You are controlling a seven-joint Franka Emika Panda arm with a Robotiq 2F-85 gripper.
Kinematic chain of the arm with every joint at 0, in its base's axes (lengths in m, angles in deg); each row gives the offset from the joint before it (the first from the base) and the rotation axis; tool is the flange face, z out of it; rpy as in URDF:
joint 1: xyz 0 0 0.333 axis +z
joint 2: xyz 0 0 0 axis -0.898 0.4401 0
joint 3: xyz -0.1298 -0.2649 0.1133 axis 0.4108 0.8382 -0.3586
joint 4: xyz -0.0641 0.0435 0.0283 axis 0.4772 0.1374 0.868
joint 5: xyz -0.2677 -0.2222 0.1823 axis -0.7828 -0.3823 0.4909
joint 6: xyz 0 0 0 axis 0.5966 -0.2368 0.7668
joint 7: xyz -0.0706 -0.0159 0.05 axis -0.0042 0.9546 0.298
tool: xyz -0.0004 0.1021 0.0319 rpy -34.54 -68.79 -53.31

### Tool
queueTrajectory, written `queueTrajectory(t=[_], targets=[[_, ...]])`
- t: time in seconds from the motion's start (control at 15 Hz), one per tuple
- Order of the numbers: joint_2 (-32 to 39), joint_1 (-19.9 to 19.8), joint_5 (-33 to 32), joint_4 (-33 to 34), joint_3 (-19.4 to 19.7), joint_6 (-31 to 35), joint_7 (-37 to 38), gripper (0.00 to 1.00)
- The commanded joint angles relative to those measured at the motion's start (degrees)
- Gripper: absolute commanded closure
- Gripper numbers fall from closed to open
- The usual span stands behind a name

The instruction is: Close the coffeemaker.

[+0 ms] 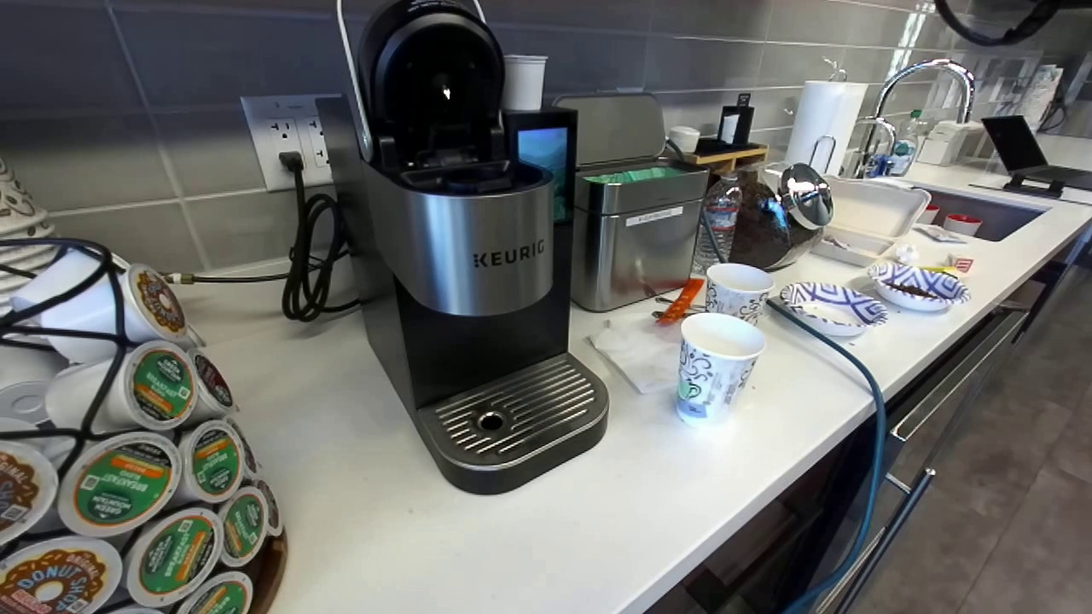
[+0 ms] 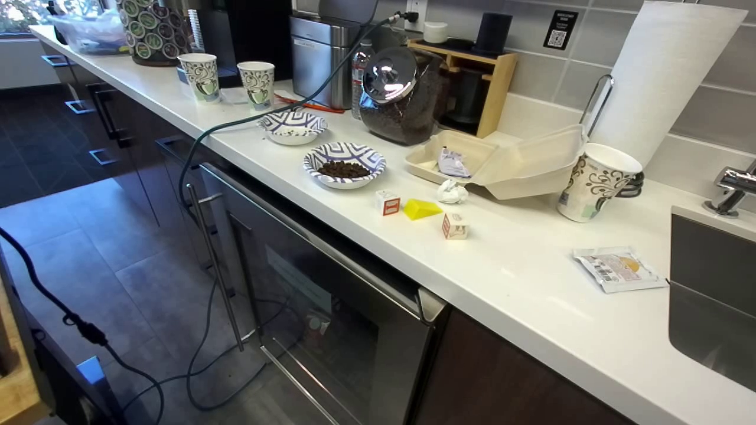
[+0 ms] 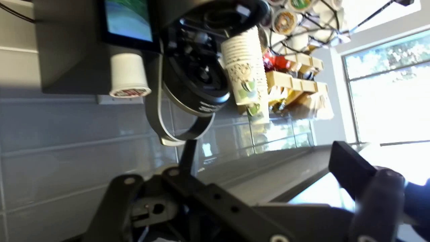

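The coffeemaker [image 1: 461, 247] is black and brushed silver and stands upright on the counter. Its rounded black lid [image 1: 431, 85] is raised, with its silver handle up, and the pod chamber is exposed. In an exterior view only part of its black body [image 2: 254, 35] shows at the top edge. In the wrist view, which stands upside down, the raised lid [image 3: 198, 77] and handle [image 3: 161, 117] show at upper middle. My gripper [image 3: 265, 158] is open with nothing between its fingers. One fingertip overlaps the handle's end in the picture; I cannot tell if they touch. The gripper is outside both exterior views.
A white pod [image 3: 129, 74] sits on top of the coffeemaker, beside the lid. A rack of coffee pods [image 1: 119, 486] stands on one side. A steel bin [image 1: 640, 230], paper cups [image 1: 717, 367] and a teal cable [image 1: 870, 401] are on the other. A tiled wall [image 1: 85, 153] is behind.
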Motion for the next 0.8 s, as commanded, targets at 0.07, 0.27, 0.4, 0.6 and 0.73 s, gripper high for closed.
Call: queueTrajectory(t=[0.07,0.27,0.4,0.6,0.73], targets=[[2.56,15.92,19.91,9.05,14.22,-0.45,-16.51,0.00],[4.08,22.47,33.19,12.51,22.65,-2.63,-28.74,0.00],[5.58,25.02,41.89,13.94,27.37,-5.92,-37.30,0.00],[9.62,26.90,52.70,14.59,33.62,-14.27,-46.43,0.00],[13.48,27.91,55.94,13.74,37.36,-19.99,-48.10,0.00]])
